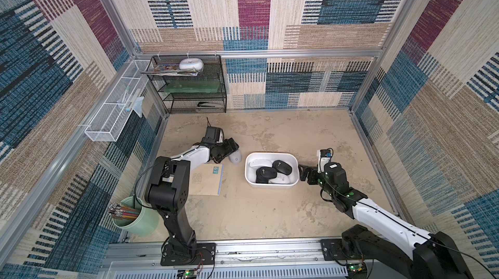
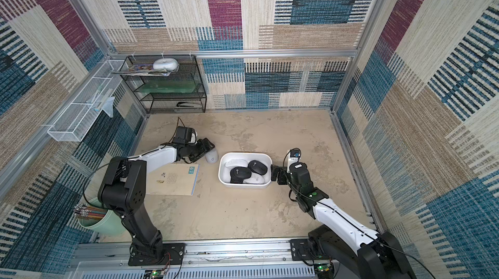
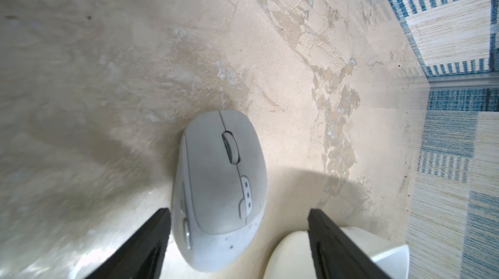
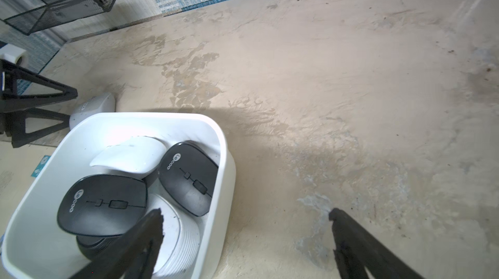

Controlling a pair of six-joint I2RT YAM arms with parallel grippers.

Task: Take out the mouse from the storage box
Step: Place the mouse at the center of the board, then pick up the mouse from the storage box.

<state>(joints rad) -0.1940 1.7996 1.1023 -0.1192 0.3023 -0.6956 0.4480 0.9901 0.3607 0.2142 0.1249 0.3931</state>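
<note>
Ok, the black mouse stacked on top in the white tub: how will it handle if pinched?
The black oval plastic mouse looks rigid, so it should hold shape. Its smooth domed shell may slip when pinched. It perches on other mice in the white rounded plastic tub, so a nudge would likely slide it.

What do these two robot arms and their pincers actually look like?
Both arms are mostly black, blocky joints with one smooth white section each: the left arm, the right arm. Thin black cables run along the white shells. The right arm shows small green spots. The left gripper and right gripper each have two flat black fingers tapering to points.
</note>
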